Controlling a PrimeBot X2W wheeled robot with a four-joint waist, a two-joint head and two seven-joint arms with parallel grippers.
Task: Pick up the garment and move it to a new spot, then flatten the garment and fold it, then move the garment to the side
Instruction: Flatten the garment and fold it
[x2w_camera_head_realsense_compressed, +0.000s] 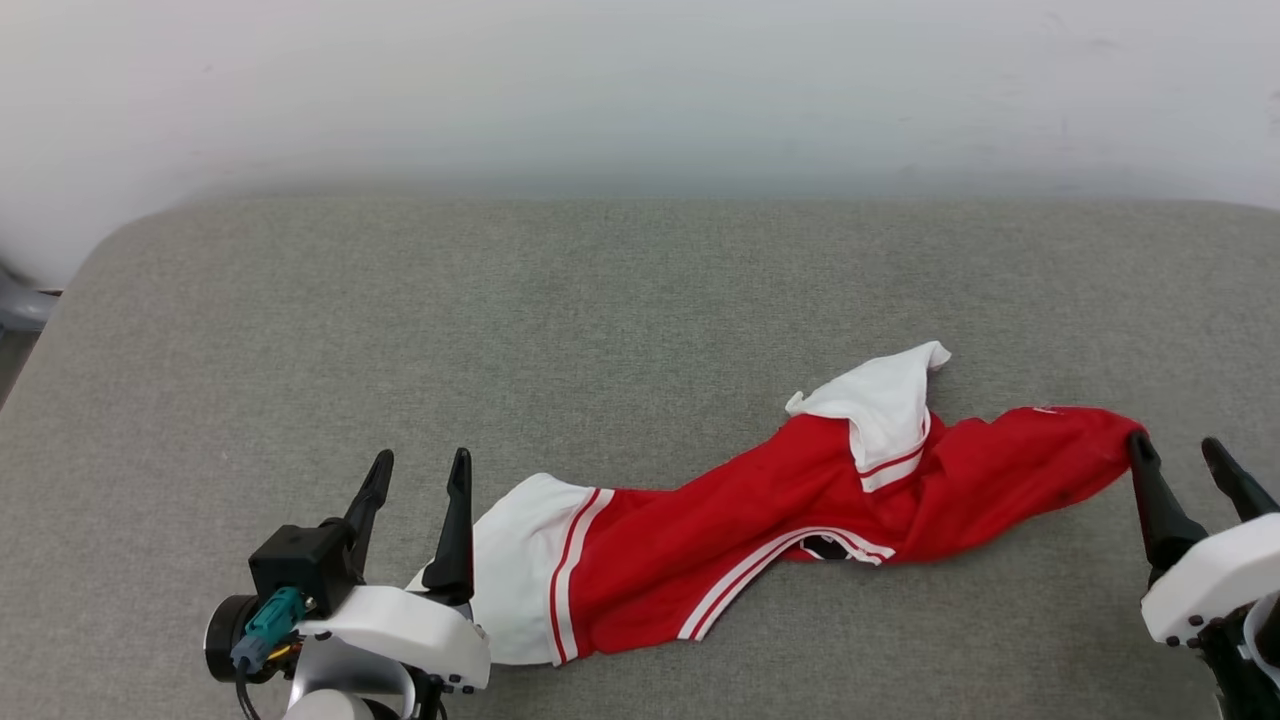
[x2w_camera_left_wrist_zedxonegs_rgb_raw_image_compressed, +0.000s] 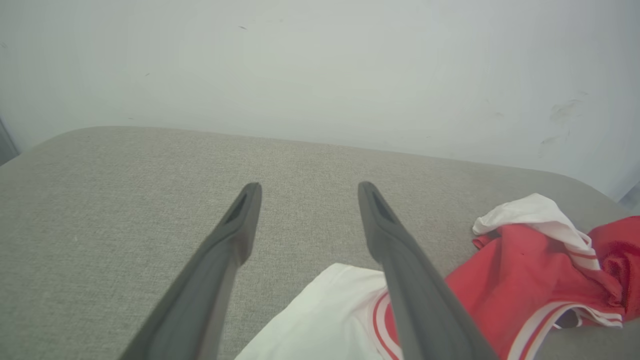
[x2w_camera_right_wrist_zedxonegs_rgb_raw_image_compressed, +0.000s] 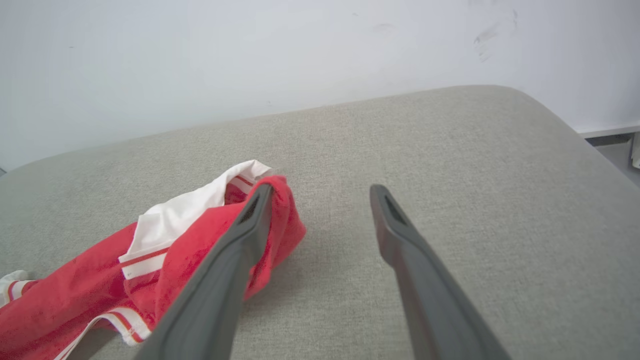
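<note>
- L pincer (x2w_camera_head_realsense_compressed: 421, 458) sits closest, low by the cam. Both fingers are spread wide, nothing held.
- Shirt (x2w_camera_head_realsense_compressed: 700, 540) lies scrunched in one long red strip on the grey pad (x2w_camera_head_realsense_compressed: 640, 290). It runs from the L pincer's inner finger across to the R pincer (x2w_camera_head_realsense_compressed: 1175, 443).
- R pincer is spread wide too, w/ a bit of red shirt and bare pad btw its fingers. Its inner fingertip is right at the shirt's red end. Touching or not? Can't tell.
- L wrist cam: the L pincer's (x2w_camera_left_wrist_zedxonegs_rgb_raw_image_compressed: 308, 187) inner finger crosses in front of the shirt's (x2w_camera_left_wrist_zedxonegs_rgb_raw_image_compressed: 505, 280) white end. Can't tell if it presses down there.
- R wrist cam: the R pincer's (x2w_camera_right_wrist_zedxonegs_rgb_raw_image_compressed: 321, 189) inner finger covers part of the shirt's (x2w_camera_right_wrist_zedxonegs_rgb_raw_image_compressed: 75, 295) red end.
- Room: lots of bare pad past both sets of fingertips, up to the white wall (x2w_camera_head_realsense_compressed: 640, 90).
- More bare pad on the L pincer's outer side, out to where the pad's corner curves round.
- On the R pincer's outer side the pad soon ends in a rounded edge (R wrist cam).
- Cut off: the R pincer's arm runs out of the head pic at the corner.
- Hidden: the shirt's white end goes partly behind the L pincer's wrist.
- Hard to see: a small dark patch by the striped trim, about midway btw the pincers. Too small to tell what it is.
</note>
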